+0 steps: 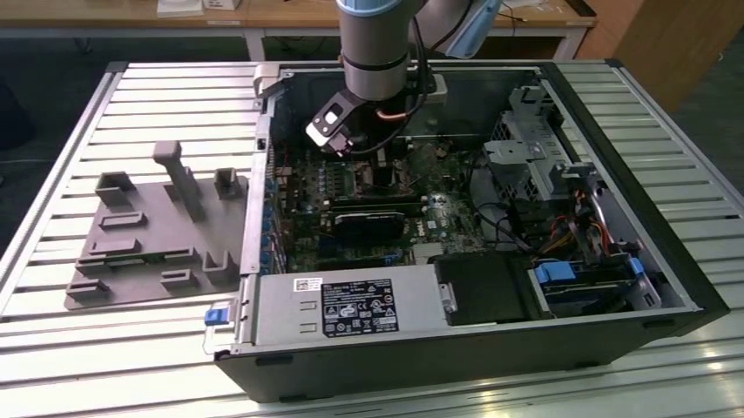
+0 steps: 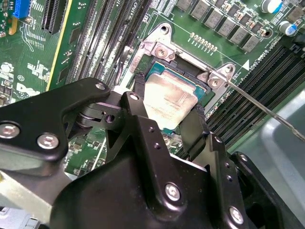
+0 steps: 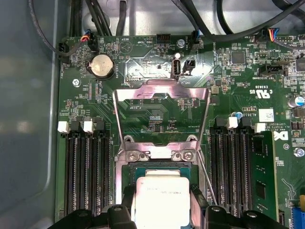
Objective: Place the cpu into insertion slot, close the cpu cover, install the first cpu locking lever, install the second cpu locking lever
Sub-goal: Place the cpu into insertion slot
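— What's it got hold of?

— The cpu (image 3: 162, 198), a small flat square chip with a silvery-grey metal top and some faint print on it. The black two-fingered tool (image 3: 162, 206) is clamped on it, one finger against each of two opposite edges.

— And where is that against the socket?

— Right over the insertion slot (image 2: 188, 72), the small square socket with the dark rim on the green circuit board (image 3: 143, 62). The chip covers most of it. The cpu cover (image 3: 162, 91), a thin silver-grey metal frame with a big square window, stands tipped open at the slot's edge away from the tool. A thin wire lever (image 2: 267, 110) juts free from one corner of the slot. Long black memory slots (image 3: 86, 176) run along two sides of it.

— And round about?

— The slot sits deep in an open black computer case (image 1: 465, 366) lying on a worktop (image 1: 117, 366) of pale metal slats. Well apart from the slot, outside the case on the exterior view's left, lies a grey plastic fixture (image 1: 152, 244) with pegs and pockets. Wooden desks (image 1: 291, 17) stand beyond.

— Anything you can't make out?

— Whether the chip is bedded in the slot or held just above it. The tool's body hides the chip's near part, and in the exterior view the grey arm (image 1: 375, 43) blocks the slot.
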Controlling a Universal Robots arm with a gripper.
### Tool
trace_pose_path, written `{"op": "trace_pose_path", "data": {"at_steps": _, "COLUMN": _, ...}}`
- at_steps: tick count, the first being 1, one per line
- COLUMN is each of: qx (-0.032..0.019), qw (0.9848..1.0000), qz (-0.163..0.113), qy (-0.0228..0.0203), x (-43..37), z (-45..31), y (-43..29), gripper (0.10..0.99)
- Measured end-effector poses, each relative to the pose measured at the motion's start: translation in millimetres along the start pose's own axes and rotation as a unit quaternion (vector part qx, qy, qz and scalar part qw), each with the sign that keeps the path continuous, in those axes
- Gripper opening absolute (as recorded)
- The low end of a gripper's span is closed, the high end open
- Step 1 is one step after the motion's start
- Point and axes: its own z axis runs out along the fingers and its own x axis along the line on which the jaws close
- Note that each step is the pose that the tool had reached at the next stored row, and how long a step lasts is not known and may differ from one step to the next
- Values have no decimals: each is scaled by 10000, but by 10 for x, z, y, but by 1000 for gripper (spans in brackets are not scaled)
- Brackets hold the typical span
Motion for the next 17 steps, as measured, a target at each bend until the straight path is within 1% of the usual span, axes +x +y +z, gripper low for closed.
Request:
{"op": "trace_pose_path", "data": {"at_steps": 10, "qx": -1, "qw": 10000, "qz": -5, "qy": 2, "x": 1, "z": 2, "y": 8, "gripper": 537}}
{"op": "trace_pose_path", "data": {"at_steps": 17, "qx": 0, "qw": 10000, "qz": -37, "qy": 5, "x": 1, "z": -14, "y": 10, "gripper": 537}}
